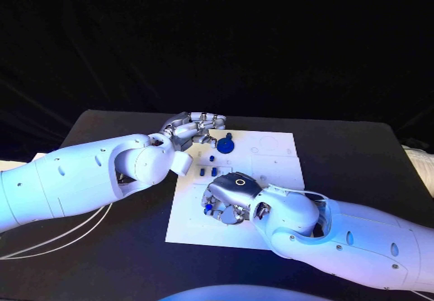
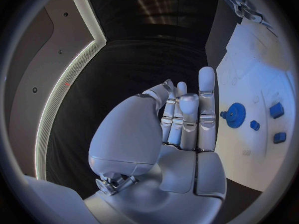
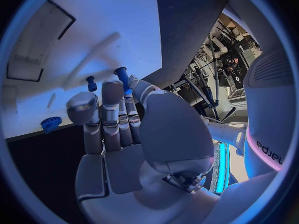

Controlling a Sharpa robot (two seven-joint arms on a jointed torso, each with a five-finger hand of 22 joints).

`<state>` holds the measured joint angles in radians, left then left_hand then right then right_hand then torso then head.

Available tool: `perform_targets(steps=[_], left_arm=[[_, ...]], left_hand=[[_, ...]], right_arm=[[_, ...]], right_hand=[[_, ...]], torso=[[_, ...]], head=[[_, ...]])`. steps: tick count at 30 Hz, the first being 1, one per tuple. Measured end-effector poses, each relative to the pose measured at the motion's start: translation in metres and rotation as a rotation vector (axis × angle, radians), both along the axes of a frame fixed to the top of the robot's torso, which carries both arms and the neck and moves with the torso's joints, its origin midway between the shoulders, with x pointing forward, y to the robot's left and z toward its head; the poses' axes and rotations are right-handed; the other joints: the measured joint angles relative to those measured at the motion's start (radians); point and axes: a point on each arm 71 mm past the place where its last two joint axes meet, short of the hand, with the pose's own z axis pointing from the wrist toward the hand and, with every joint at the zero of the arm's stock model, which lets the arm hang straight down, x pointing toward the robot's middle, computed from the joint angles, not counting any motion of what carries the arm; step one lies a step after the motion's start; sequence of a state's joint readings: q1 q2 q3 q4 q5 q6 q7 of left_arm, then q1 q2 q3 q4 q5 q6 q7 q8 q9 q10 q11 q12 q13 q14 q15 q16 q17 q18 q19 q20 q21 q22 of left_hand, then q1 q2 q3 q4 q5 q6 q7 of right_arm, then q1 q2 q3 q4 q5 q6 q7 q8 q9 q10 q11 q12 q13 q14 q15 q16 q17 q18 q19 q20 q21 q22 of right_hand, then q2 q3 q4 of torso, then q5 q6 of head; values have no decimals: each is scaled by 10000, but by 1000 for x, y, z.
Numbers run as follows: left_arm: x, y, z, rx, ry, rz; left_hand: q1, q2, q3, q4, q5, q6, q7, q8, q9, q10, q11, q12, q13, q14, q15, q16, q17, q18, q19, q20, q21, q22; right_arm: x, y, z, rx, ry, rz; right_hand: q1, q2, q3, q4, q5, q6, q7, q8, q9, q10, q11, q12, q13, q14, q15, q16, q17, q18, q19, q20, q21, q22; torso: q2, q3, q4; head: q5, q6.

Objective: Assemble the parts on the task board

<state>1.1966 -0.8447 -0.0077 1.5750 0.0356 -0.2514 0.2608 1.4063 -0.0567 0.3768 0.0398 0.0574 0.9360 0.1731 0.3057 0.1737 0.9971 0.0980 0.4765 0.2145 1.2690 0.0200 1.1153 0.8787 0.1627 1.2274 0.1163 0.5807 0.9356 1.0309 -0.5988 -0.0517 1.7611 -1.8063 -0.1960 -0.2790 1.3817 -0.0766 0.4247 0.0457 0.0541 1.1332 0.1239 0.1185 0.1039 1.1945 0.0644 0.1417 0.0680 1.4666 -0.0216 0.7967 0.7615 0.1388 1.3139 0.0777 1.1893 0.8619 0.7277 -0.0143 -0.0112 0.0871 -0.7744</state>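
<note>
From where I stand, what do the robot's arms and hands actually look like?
Both arms are thick, smooth white shells with rounded joints and small dark dots along them. The left arm has thin white cables hanging under it. Each ends in a silver, metal-looking robot hand: the left robot hand and the right robot hand have jointed fingers with rounded tips. The right one carries a small ring mark on its back.

Parts [image 1: 225, 145] lie on the task board [image 1: 271, 164], mid-table [image 1: 362, 157].

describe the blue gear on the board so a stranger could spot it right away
Find the white task board in the middle of the black table. The blue gear lies near its far edge, beside the left hand. It is round and toothed, far larger than the small blue pieces nearby.
</note>
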Motion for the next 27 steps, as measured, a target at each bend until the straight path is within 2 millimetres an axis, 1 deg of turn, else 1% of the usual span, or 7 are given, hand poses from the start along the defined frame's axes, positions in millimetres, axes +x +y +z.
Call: perform_targets(steps=[6, 8, 10, 14, 19, 25, 27], left_arm=[[0, 0, 0, 2, 7, -6], [0, 0, 0, 0, 10, -13], [0, 0, 0, -1, 12, -17], [0, 0, 0, 2, 17, -19], [0, 0, 0, 10, 30, -16], [0, 1, 0, 25, 71, -35], [0, 1, -1, 27, 85, -51]], left_hand=[[0, 0, 0, 0, 0, 0, 0, -1, -1, 0, 0, 0, 0, 0, 0, 0, -1, 0, 0, 0, 0, 1], [0, 0, 0, 0, 0, 0, 0, -1, -1, 0, 0, 0, -1, 0, 0, 0, -1, 0, 0, 0, 0, 1], [0, 0, 0, 0, 0, 0, 0, -2, -1, 0, 0, 0, -1, 0, 0, 0, -1, 0, 0, 0, 0, 1], [0, 0, 0, 0, 0, 0, 0, -2, -2, 0, 0, 0, -1, 0, 0, 0, -1, 0, 0, 0, 0, 1], [0, 0, 0, 0, 0, 1, 0, -3, 2, 0, 0, 0, -1, -33, -34, 0, -20, 0, -35, 35, -52, -25], [0, 0, -32, 32, 0, -45, -5, -3, 6, -70, -2, 39, -2, -59, -13, -62, -85, 1, -73, 0, -136, -92], [0, -1, -32, 32, 0, -72, 2, -3, 6, -73, 1, 39, -2, -71, -1, -62, -86, 1, -73, 0, -194, -110]], right_arm=[[2, -1, -5, -281, -42, -214], [3, -2, -6, -365, -61, -314], [3, -2, -6, -395, -88, -370], [3, -2, -6, -369, -152, -415], [2, -5, -3, -119, -263, -475], [1, -11, 2, 421, -455, -624], [0, -16, 5, 659, -516, -701]], right_hand=[[-414, -413, -276, 271, 4, -695, 355, -381, -163, -976, 313, -420, -61, -632, 300, -986, -974, 2, -831, 216, -802, -1290], [-515, -514, -469, 288, 4, -1028, 388, -498, -241, -1457, 398, -531, -50, -981, 387, -1068, -1071, 174, -1370, 316, -1388, -2193], [-563, -623, -797, 392, 177, -1338, 326, -507, -305, -1922, 474, -543, -22, -1381, 442, -1068, -1125, 254, -1938, 427, -1973, -3011], [-401, -855, -1884, 850, 547, -1597, 97, -506, -326, -2456, 585, -234, 32, -1920, 589, -808, -1210, 252, -2306, 585, -2325, -3354], [216, -768, -3029, 1680, 604, -1596, 97, -506, -306, -2735, 619, 416, 53, -2076, 607, -356, -1458, 391, -2321, 601, -2326, -3388], [505, -660, -3154, 2029, 716, -1518, 275, -422, -280, -2758, 539, 847, 82, -2070, 601, -157, -1651, 391, -2276, 556, -2326, -3388], [606, -559, -3123, 2060, 720, -1409, 347, -395, -256, -2595, 442, 1054, 105, -1964, 496, -69, -1730, 391, -2174, 466, -2313, -3353]], torso=[[1, -3, -1], [0, -3, -8], [0, -3, -16], [1, 3, -17], [0, 3, -12], [0, 6, -10], [0, 7, -16]], head=[[15, -16], [23, -23], [29, -25], [16, -20], [-31, 18], [-51, 51], [-63, 64]])
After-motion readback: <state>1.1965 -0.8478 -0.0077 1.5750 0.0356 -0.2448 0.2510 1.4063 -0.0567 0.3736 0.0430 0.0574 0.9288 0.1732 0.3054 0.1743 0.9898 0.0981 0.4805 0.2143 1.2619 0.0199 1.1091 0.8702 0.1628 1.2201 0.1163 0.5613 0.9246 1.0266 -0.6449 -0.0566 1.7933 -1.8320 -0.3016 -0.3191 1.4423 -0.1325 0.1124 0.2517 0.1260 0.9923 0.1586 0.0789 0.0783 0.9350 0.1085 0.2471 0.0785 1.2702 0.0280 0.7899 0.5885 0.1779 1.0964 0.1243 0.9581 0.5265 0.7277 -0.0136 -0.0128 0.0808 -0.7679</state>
